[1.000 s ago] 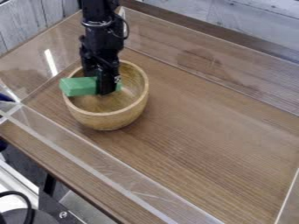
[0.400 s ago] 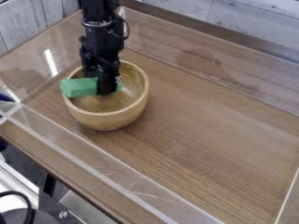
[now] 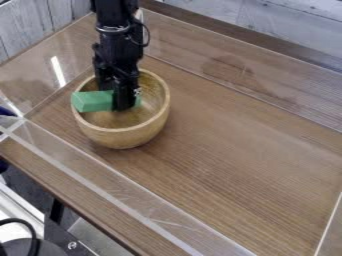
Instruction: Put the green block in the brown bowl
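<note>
Camera: green block [image 3: 94,101], no readable writing visible.

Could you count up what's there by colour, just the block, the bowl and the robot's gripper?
Green: 1, the block
Brown: 1, the bowl
Black: 1, the gripper
Total: 3
</note>
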Controlling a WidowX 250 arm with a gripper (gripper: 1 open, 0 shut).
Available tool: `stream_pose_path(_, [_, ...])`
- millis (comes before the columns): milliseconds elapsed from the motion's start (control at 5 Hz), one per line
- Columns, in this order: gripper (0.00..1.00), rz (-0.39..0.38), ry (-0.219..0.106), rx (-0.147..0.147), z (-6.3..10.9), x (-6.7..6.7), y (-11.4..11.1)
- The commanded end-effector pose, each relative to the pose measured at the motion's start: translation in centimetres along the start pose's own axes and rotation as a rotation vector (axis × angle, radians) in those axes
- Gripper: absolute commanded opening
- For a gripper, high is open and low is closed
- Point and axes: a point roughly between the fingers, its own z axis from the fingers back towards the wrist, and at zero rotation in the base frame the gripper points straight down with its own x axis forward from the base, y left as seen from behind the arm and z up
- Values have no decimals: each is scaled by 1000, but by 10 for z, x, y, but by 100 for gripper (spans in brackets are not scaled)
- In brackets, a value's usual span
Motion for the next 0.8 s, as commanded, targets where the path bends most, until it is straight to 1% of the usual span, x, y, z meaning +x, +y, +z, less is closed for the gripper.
stream_pose_path(0, [100,-2,-42,31,18,7,2])
stream_pose_path(400, [100,-3,-75,37,31,10,-4])
stream_pose_path(600, [100,-3,-83,39,33,12,-5])
